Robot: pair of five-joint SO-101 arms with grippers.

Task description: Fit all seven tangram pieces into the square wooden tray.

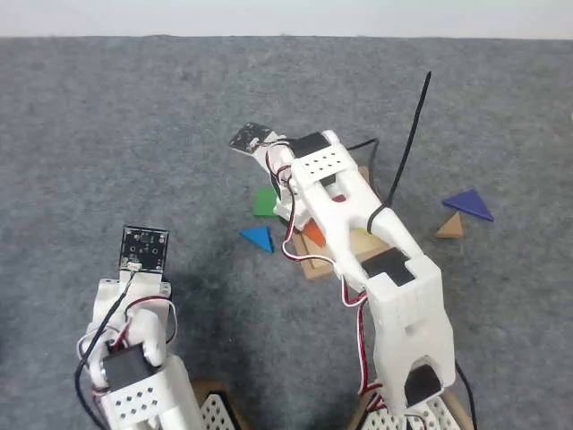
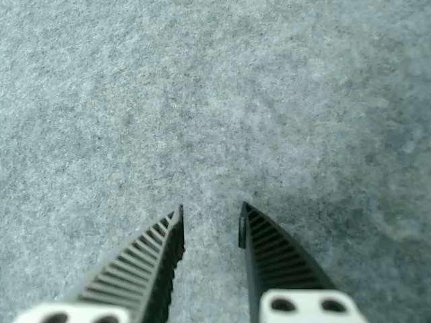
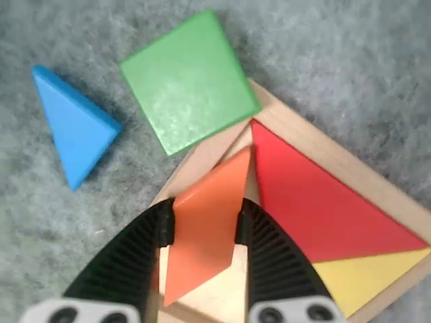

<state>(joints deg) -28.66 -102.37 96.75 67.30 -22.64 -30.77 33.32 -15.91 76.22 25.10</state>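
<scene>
Right gripper [image 3: 205, 223] clamped on orange piece [image 3: 201, 252] at tray [image 3: 337, 160] corner, beside red triangle [image 3: 316, 202]. Left gripper [image 2: 210, 222] narrowly parted, holding nothing, over carpet [image 2: 215, 101].

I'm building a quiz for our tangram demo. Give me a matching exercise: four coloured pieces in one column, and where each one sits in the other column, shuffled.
Pieces:
1. orange piece
2. red triangle
3. blue triangle
4. green square

Places:
a. lying flat in the tray
b. on the carpet, apart from the tray
c. held by the right gripper, over the tray
d. on the carpet, beside the tray's corner

Pairs: 1-c, 2-a, 3-b, 4-d
</scene>
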